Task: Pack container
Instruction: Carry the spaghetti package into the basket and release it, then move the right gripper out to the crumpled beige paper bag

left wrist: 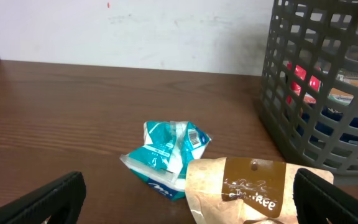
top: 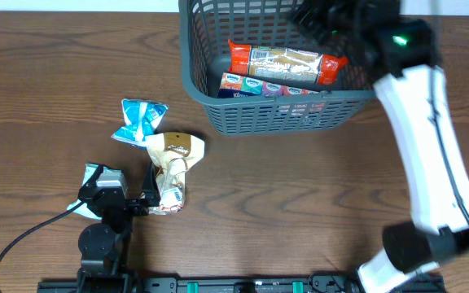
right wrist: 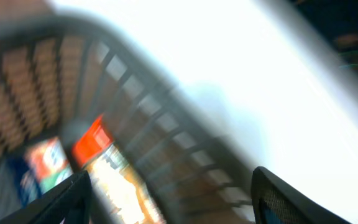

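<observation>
Though an orange packet [top: 287, 63] already lies in the container [top: 275, 115] at upper centre, the blue packet [top: 141, 120] and brown packet [top: 173, 155] lie unpacked on the surface [top: 300, 203]; left claw [left wrist: 188, 199] gapes wide and right claw [right wrist: 169, 193] is part open, both gripping nothing.

Bench [top: 300, 203]: a dark brown wood-grain surface is recorded, smooth with a low sheen.
Container [top: 275, 116], far edge of the bench: dark grey moulded plastic, matt.
Long packet [top: 287, 63] inside it: glossy clear film with orange-red ends.
Blue-and-white packet [top: 139, 120], toward the left edge: crinkled, shiny plastic film.
Tan packet [top: 173, 150], touching it: matt kraft-like paper, creased; a darker brown label is noted.
Arm casing [top: 426, 138], right edge: smooth white plastic, slightly glossy.
</observation>
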Action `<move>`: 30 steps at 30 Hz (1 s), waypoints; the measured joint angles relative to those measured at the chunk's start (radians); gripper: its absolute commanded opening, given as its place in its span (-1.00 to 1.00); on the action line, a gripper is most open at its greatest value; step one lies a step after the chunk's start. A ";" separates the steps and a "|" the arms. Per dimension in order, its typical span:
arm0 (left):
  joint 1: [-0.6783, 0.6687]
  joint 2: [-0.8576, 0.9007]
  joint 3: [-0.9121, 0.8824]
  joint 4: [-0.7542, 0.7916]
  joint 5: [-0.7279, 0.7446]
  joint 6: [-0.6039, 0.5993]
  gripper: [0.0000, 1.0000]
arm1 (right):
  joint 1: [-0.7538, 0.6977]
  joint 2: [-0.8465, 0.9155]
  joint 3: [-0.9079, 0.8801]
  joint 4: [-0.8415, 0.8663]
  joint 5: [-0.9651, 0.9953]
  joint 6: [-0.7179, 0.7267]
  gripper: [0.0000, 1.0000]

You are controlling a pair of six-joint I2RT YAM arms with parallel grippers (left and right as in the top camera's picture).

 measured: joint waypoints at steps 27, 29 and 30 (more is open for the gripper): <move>0.000 0.000 0.000 0.000 0.000 0.000 0.97 | -0.610 -0.002 0.023 -0.211 0.158 0.364 0.22; 0.000 0.000 0.000 0.000 0.000 0.000 0.97 | -0.628 0.039 0.023 -0.211 0.148 0.363 0.25; 0.000 0.000 0.000 0.000 0.000 0.000 0.97 | -0.636 0.064 0.023 -0.211 0.143 0.362 0.26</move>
